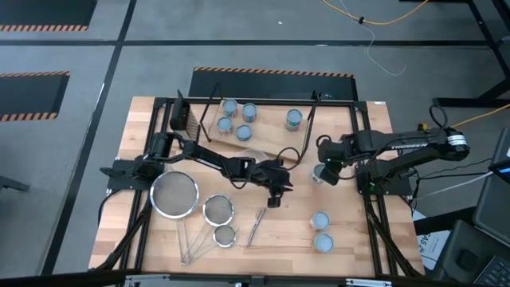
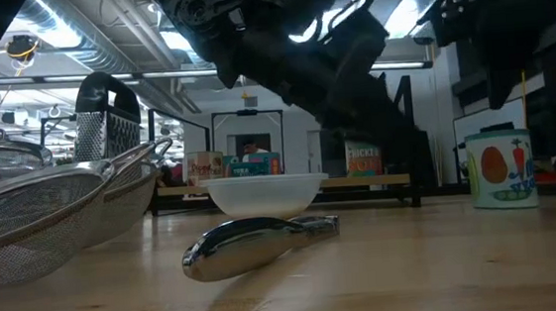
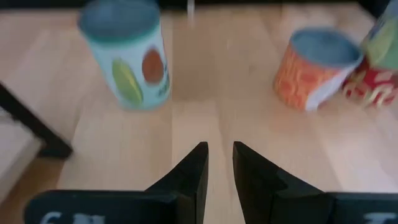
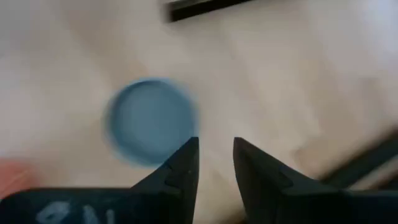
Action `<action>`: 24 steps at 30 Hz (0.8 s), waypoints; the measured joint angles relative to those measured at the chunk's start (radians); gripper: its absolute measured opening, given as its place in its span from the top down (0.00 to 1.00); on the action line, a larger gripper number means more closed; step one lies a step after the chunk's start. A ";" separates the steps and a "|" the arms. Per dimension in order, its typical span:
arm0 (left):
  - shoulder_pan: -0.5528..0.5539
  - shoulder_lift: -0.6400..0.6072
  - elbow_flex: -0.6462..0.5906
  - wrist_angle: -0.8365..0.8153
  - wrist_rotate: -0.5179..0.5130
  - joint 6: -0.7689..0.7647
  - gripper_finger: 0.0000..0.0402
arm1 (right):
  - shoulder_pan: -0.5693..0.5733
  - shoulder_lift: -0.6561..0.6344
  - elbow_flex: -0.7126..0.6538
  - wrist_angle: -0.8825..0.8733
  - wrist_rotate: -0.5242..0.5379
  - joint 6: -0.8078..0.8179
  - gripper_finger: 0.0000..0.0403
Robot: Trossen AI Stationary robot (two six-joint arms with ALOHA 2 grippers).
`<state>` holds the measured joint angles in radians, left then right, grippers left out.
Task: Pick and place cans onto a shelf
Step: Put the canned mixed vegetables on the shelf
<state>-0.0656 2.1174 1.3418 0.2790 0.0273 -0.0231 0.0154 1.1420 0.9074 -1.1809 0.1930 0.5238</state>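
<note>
R hand [image 4: 216,155] empty; can [image 4: 151,120] blurred.

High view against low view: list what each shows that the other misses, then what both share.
Only the high view: five cans on the shelf, two more cans on the table's near right, and three strainers in full. Only the low view: shelves in the room behind. Both: a box grater, the clear bowl, the strainers, both arms.
</note>
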 joint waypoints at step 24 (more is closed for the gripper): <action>-0.001 0.000 0.000 0.171 0.000 0.000 0.73 | 0.042 0.001 -0.175 0.319 -0.194 0.153 0.74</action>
<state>-0.0669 2.1174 1.3418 0.4504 0.0277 -0.0231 0.0579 1.1427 0.7322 -0.8623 -0.0007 0.6770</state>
